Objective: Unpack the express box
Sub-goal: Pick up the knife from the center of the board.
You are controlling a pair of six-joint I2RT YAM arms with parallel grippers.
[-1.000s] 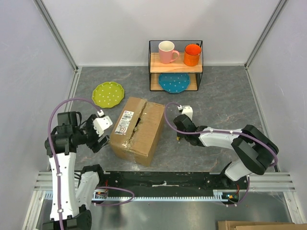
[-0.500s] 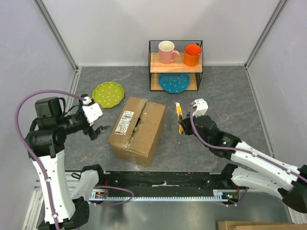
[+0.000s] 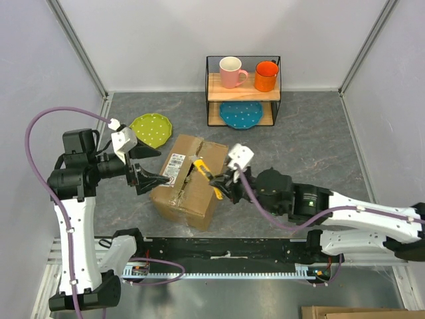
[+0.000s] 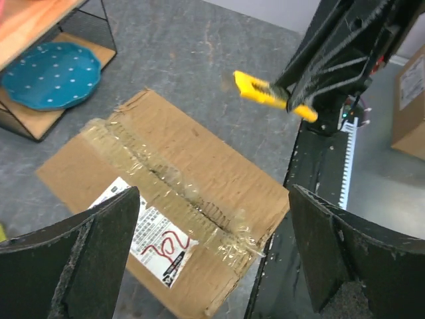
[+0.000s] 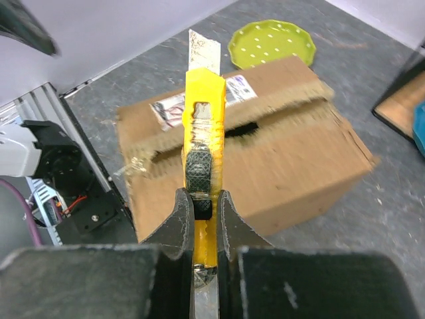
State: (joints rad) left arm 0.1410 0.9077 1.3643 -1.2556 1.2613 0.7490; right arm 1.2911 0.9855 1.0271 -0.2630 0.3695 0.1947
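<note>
Two items carry print that shows at all. First: a white label (image 4: 149, 236) on the top face of the express box (image 4: 199, 166), at the end of the taped seam. It bears a large red handwritten scrawl, maybe "Zel", not sure. The small black lines beside the scrawl are too fine to read. In the top view the same label (image 3: 174, 169) shows only red and black smudges. Second carton (image 4: 410, 86), right of the express box: white label, print illegible. Utility knife (image 5: 199, 133) above the express box: no legible marking.

Grey table (image 3: 312, 133): express box (image 3: 189, 181), plate (image 3: 150, 130), shelf (image 3: 214, 84)
</note>
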